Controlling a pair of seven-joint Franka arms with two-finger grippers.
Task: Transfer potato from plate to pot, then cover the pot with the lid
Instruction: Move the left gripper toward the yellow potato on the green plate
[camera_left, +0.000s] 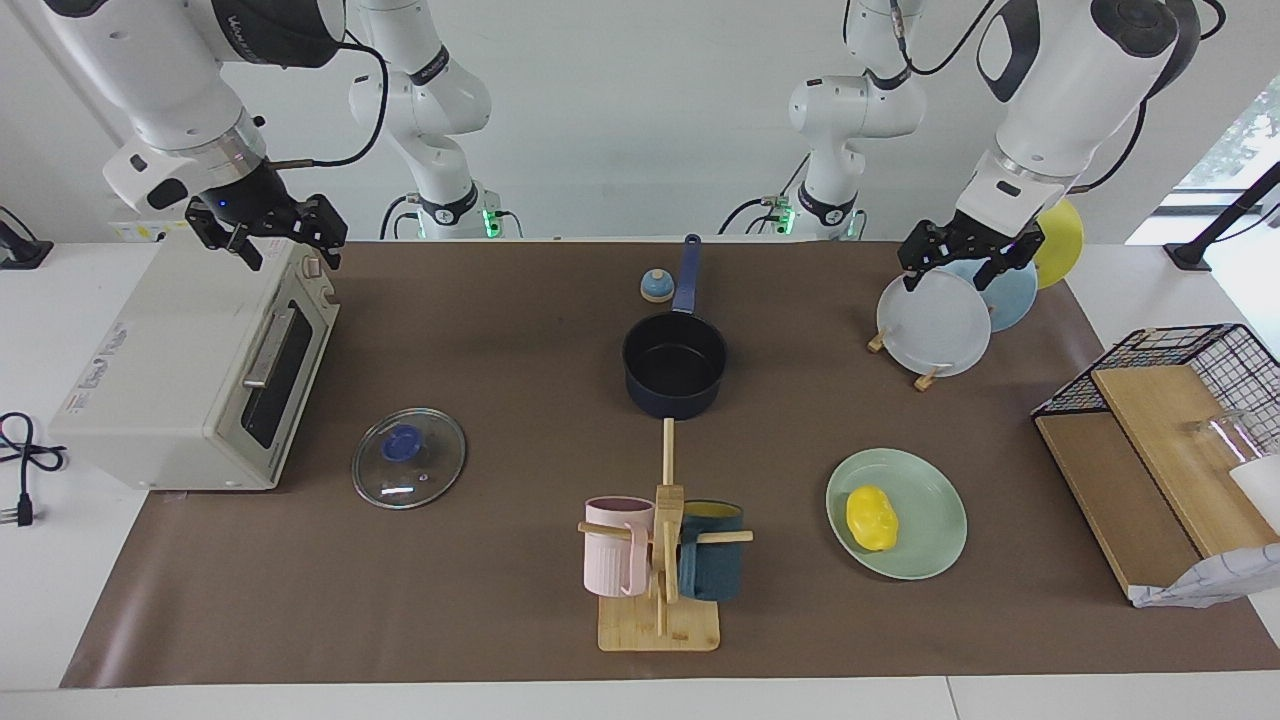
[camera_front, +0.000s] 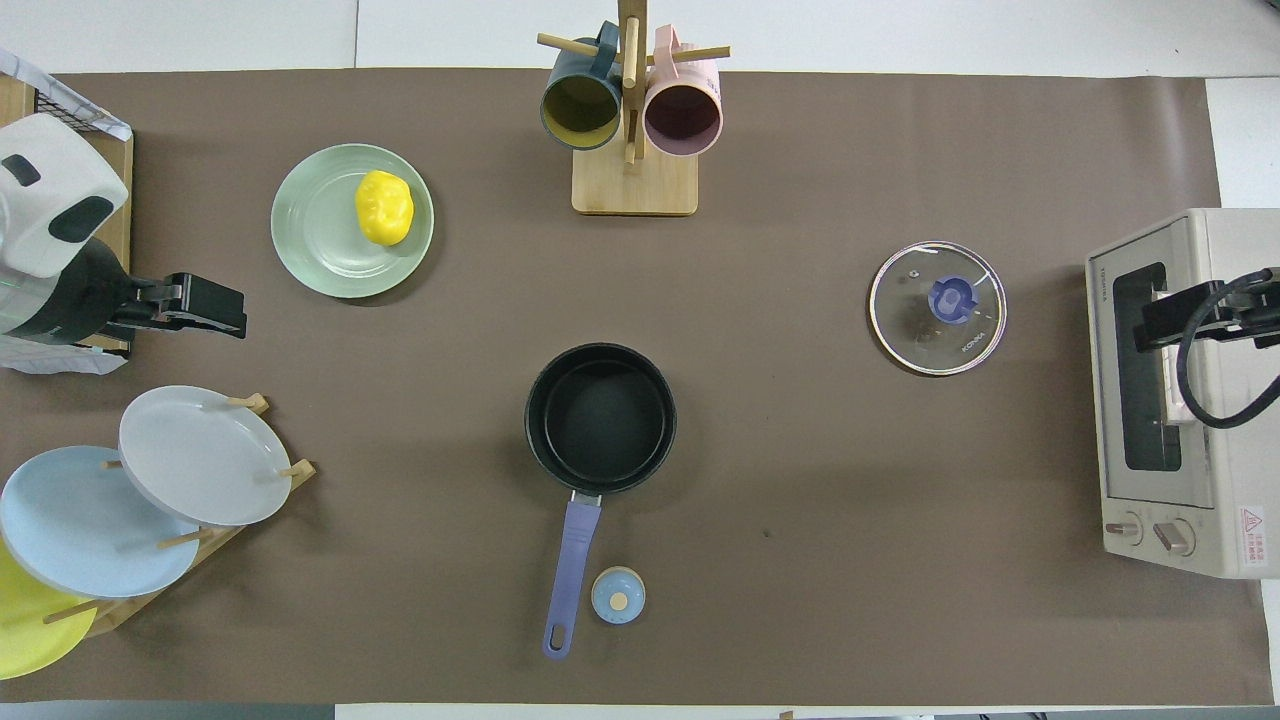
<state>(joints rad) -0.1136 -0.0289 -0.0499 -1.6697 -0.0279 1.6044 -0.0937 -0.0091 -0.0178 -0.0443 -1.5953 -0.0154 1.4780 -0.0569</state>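
Note:
The yellow potato (camera_left: 872, 517) (camera_front: 384, 207) lies on the mint-green plate (camera_left: 925, 520) (camera_front: 320, 230), toward the left arm's end of the table and farther from the robots than the pot. The navy pot (camera_left: 675, 360) (camera_front: 600, 420) stands empty mid-table, its handle pointing toward the robots. The glass lid (camera_left: 409, 458) (camera_front: 937, 308) lies flat on the mat toward the right arm's end. My left gripper (camera_left: 955, 275) (camera_front: 225, 312) hangs open and empty over the plate rack. My right gripper (camera_left: 293, 255) (camera_front: 1160, 322) hangs open and empty over the toaster oven.
A toaster oven (camera_left: 190, 370) stands beside the lid at the right arm's end. A mug tree (camera_left: 660, 560) with a pink and a teal mug stands farther out than the pot. A small bell (camera_left: 657, 286) sits beside the pot's handle. A plate rack (camera_left: 935, 325) and a wire basket (camera_left: 1170, 430) stand at the left arm's end.

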